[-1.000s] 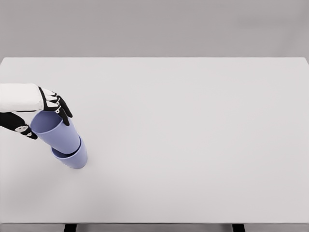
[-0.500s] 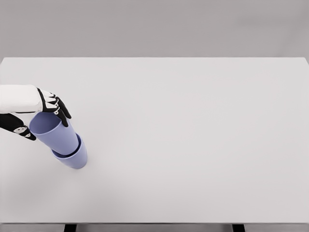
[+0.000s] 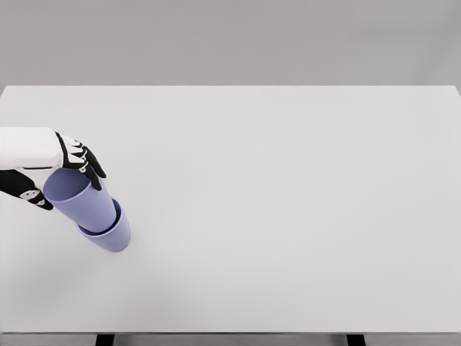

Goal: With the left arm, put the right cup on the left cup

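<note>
left robot hand (image 3: 57,169): shifted slightly toward the left edge and a touch lower than a second ago | upper cup (image 3: 79,198): carried with it, rim now nearer the left edge, leaning a little more over the lower cup (image 3: 112,234) | last half second: thumb only edged further left

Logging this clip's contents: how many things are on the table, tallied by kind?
Purple cups: 2, an upper cup nested in a lower cup, the left hand around the upper one's rim.
Other objects on the table: 0
Total: 2
</note>
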Tool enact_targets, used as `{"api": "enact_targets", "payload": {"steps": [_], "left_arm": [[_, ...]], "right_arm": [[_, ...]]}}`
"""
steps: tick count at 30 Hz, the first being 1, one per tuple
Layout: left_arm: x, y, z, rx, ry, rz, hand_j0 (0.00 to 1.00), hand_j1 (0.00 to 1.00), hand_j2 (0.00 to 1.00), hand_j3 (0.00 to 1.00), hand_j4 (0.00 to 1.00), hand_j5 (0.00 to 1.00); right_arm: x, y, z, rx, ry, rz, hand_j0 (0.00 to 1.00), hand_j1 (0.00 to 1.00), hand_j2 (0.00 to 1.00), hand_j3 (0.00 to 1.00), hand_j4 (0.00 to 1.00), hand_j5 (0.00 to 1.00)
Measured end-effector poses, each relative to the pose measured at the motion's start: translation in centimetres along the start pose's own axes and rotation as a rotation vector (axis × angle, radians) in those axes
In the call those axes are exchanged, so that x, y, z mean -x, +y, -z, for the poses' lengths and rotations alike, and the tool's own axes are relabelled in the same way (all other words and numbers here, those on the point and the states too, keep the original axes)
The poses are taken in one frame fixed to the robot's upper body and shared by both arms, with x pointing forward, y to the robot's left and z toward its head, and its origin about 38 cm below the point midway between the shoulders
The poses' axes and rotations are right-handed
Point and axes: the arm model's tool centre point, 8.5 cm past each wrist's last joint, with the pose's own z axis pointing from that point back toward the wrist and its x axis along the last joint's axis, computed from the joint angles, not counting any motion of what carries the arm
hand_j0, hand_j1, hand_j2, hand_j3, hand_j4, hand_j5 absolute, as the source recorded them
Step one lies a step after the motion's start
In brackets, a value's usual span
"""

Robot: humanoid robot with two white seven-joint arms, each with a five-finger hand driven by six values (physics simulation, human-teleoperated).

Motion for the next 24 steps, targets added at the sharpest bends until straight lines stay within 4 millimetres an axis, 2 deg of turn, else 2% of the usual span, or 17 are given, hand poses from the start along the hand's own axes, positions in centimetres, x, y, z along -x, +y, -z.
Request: {"api": "enact_targets", "payload": {"steps": [9,24], "left_arm": [[0.00,0.00,0.04,0.001,0.000,0.001,0.82,0.82,0.82,0.82,0.82,0.82],[0.01,-0.02,0.00,0.002,0.002,0.002,0.86,0.86,0.86,0.86,0.86,0.86]], "right_arm": [[0.00,0.00,0.00,0.000,0.000,0.000,1.00,1.00,1.00,1.00,1.00,1.00],[0.00,0.00,0.00,0.000,0.000,0.000,1.00,1.00,1.00,1.00,1.00,1.00]]}}
